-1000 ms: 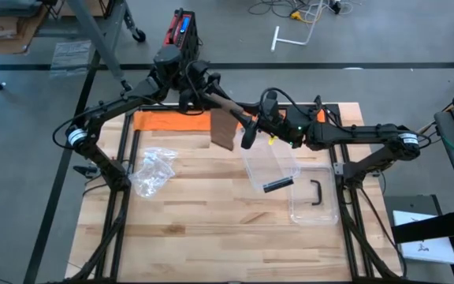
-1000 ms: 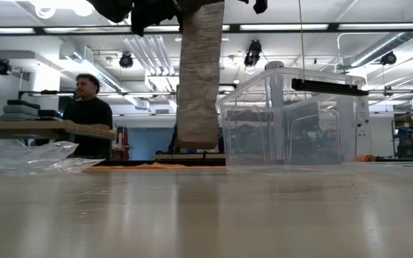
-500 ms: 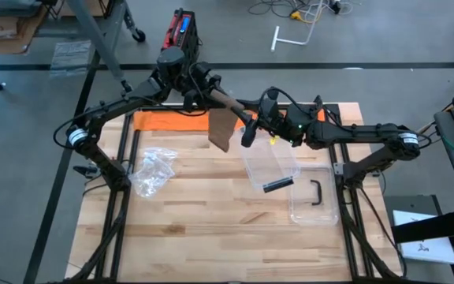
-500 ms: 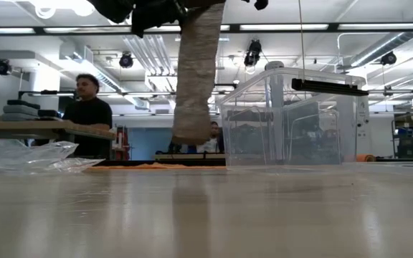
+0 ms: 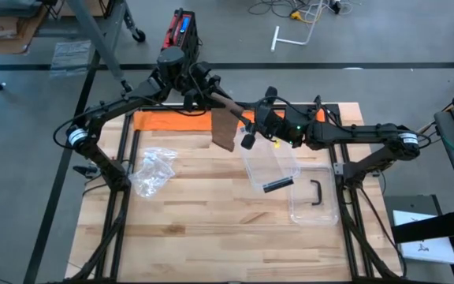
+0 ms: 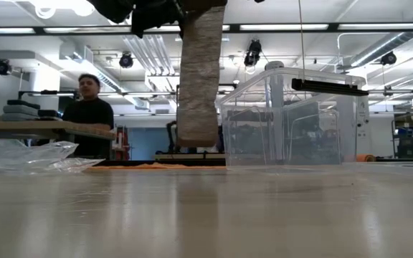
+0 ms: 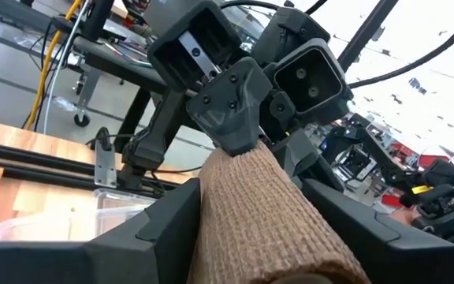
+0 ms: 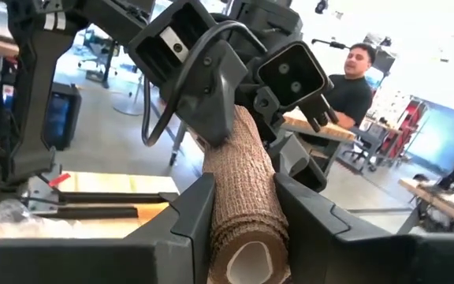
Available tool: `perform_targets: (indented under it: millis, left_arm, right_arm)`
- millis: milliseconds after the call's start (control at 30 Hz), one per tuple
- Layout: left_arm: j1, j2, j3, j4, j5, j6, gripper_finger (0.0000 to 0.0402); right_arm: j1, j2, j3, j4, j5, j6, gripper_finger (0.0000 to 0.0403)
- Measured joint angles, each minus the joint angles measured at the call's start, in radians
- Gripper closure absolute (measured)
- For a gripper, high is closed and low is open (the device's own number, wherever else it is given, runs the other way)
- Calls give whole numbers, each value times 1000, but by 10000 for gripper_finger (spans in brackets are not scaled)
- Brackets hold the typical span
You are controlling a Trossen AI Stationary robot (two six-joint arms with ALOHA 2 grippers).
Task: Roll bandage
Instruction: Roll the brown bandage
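While my left claw (image 7: pixel 251 229) and right claw (image 8: pixel 243 213) each pinch the bandage (image 5: pixel 225 126) | soft, light, limp tail | grip firm rolled core

no legible text, no labels, brands, numbers or signs

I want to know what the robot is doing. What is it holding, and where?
Both hands hold the brown bandage roll above the table, left hand on one end, right hand on the other; its loose strip hangs down.
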Motion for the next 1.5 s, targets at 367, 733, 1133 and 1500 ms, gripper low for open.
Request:
perform_targets:
  millis: [367, 733, 1133, 1500]
  left_arm:
    - [0, 0, 0, -2, 0, 160, 313]
    - [0, -9, -1, 35, 61, 529, 312]
    - [-5, -12, -1, 39, 61, 704, 313]
    - [-6, -12, -1, 38, 61, 822, 312]
  right_arm:
    - [0, 0, 0, -4, 3, 42, 276]
    - [4, -62, 0, -25, -15, 584, 140]
    - [-14, -23, -1, -13, -65, 678, 108]
    - [-36, 3, 0, 1, -114, 730, 179]
